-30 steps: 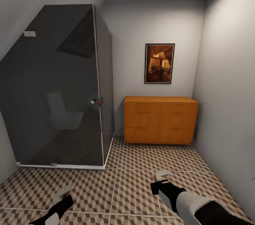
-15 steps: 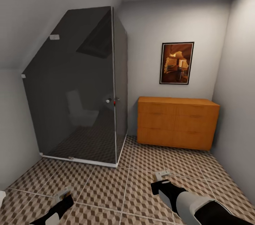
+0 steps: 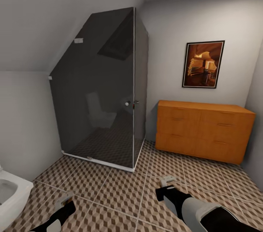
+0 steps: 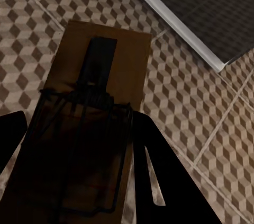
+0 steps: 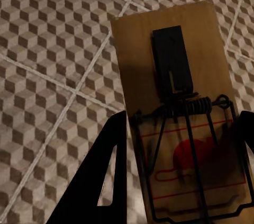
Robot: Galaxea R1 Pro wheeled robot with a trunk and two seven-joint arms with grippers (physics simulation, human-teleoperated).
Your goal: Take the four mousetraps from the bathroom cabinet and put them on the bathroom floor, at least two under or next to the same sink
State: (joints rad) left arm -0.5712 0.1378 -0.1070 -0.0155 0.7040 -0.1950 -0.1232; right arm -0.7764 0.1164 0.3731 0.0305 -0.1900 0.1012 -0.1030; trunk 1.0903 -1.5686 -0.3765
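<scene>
Fingers of each gripper pinch a flat wooden mousetrap [image 4: 100,107] [image 5: 180,113] (wire springs visible at the wrists); head view adds the orange cabinet [image 3: 204,129].

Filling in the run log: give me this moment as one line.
phase: in transit | left gripper: shut on mousetrap | right gripper: shut on second mousetrap | cabinet: drawers closed
</scene>
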